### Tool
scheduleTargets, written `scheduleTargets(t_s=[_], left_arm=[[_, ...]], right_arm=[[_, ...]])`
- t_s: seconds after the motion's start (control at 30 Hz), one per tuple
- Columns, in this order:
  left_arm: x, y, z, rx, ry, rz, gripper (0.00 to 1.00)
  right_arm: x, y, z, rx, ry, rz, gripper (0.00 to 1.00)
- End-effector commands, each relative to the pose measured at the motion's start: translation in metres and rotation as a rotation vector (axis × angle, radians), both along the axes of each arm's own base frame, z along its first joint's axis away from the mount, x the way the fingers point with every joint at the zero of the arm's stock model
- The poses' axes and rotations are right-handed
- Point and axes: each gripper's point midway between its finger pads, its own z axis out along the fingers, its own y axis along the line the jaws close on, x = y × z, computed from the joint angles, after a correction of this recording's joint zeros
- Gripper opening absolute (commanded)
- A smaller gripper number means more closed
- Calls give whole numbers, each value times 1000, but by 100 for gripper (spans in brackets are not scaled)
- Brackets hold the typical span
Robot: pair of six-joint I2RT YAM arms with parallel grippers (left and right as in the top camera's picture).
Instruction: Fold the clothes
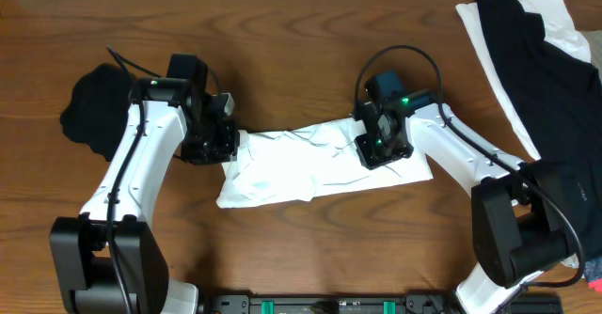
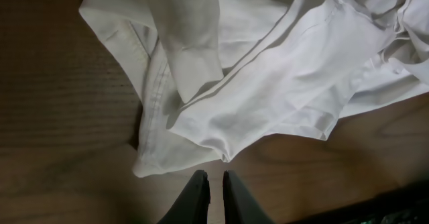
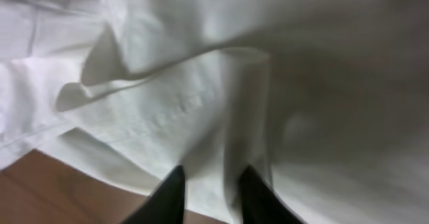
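White short-sleeved cotton T-shirt [image 1: 310,168] lies mid-table on the brown wooden table [image 1: 310,60], bunched into a rumpled strip running left to right. It looks soft, light and limp. It should sag and drag rather than hold any shape, so a single pinch would just stretch it. Best holds, I'd judge, are a hem or a seamed edge at each end, lifted together.

The left gripper [image 2: 214,180] sits at the strip's left end with its fingers drawn together. A pointed corner of the cloth lies on the table, well below the tips.

The right gripper [image 3: 213,184] is down on the right part of the shirt, fingers apart either side of a raised ridge of fabric. Whether they bite yet, I can't say.

A black garment [image 1: 89,112] lies far left, and a black-and-white pile [image 1: 527,41] far right, well apart.
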Motion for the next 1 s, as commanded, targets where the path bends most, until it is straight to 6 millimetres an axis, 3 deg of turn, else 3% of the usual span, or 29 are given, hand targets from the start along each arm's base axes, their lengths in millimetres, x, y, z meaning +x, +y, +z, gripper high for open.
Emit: scheduleTargets(t_s=[0.0, 0.07, 0.33, 0.47, 0.6, 0.97], left_arm=[[-1, 0, 4, -5, -6, 5, 12], [-1, 0, 4, -5, -6, 5, 12], [-1, 0, 4, -5, -6, 5, 12], [-1, 0, 4, -5, -6, 5, 12], [-2, 0, 4, -5, -3, 5, 12], [-2, 0, 4, -5, -2, 5, 12]], right_arm=[[-5, 7, -1, 34, 17, 32, 8], [-5, 7, -1, 34, 17, 33, 1], [-5, 8, -1, 30, 8, 50, 2], [4, 1, -2, -16, -33, 41, 32], [13, -4, -3, -48, -73, 35, 38], [15, -5, -13, -60, -65, 34, 22]])
